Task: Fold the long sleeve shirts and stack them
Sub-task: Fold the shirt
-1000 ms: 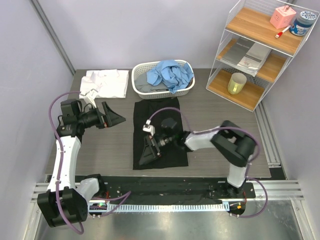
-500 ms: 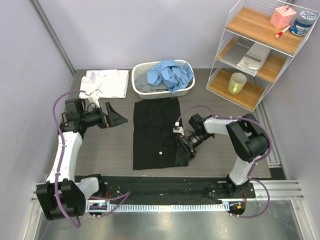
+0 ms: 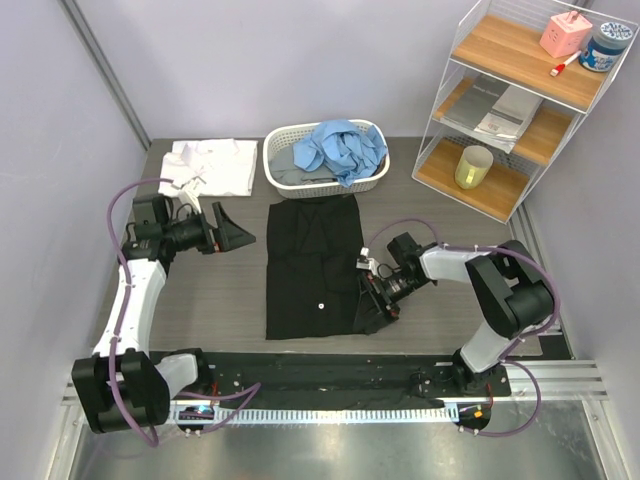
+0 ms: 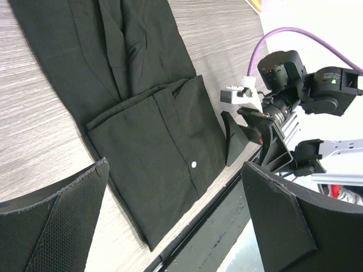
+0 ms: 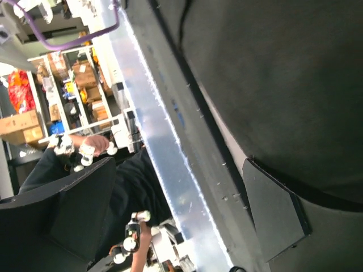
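The black long sleeve shirt [image 3: 315, 268] lies flat on the table as a long folded rectangle, one white button showing; it also shows in the left wrist view [image 4: 142, 107] and the right wrist view [image 5: 283, 73]. My right gripper [image 3: 378, 305] is open and empty at the shirt's near right edge, one finger [image 5: 278, 221] close against the cloth. My left gripper [image 3: 232, 237] is open and empty, above the table left of the shirt. A folded white shirt [image 3: 210, 165] lies at the back left. A light blue shirt [image 3: 340, 150] is crumpled in the basket.
The white slatted basket [image 3: 275, 160] stands behind the black shirt and also holds grey cloth. A wire and wood shelf [image 3: 520, 100] with a yellow cup [image 3: 473, 167] stands at the back right. The black rail [image 3: 330, 375] runs along the table's near edge.
My right gripper has drawn back from over the shirt's near left part to its right edge. The shirt now lies flat and uncovered. My left gripper has barely moved.
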Robot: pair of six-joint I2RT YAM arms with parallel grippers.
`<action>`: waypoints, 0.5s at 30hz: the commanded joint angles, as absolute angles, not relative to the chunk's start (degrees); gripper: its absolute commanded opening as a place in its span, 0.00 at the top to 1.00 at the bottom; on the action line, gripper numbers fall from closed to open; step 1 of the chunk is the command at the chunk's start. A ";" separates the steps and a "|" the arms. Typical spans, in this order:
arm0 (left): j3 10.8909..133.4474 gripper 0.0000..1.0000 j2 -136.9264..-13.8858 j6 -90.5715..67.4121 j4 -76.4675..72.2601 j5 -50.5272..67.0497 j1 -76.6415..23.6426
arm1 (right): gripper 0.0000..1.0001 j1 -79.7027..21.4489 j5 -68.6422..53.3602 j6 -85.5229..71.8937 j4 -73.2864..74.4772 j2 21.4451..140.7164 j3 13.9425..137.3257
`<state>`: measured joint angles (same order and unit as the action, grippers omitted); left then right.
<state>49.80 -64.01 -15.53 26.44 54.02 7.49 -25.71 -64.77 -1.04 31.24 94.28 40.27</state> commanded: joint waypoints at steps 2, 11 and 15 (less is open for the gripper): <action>50.27 0.00 -62.84 -11.00 25.31 52.75 6.24 | 0.00 -25.58 -62.92 -5.72 23.99 97.63 38.84; 54.15 0.00 -57.23 22.66 40.51 18.29 -20.63 | 0.00 -25.66 -70.41 7.13 45.09 90.37 51.49; 47.49 0.00 -52.05 26.54 39.99 11.27 -35.37 | 0.00 -25.58 -63.48 -2.09 32.66 90.08 55.80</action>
<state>52.10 -57.01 17.15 37.41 23.73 -25.21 -25.65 -67.05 2.59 40.56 92.49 50.96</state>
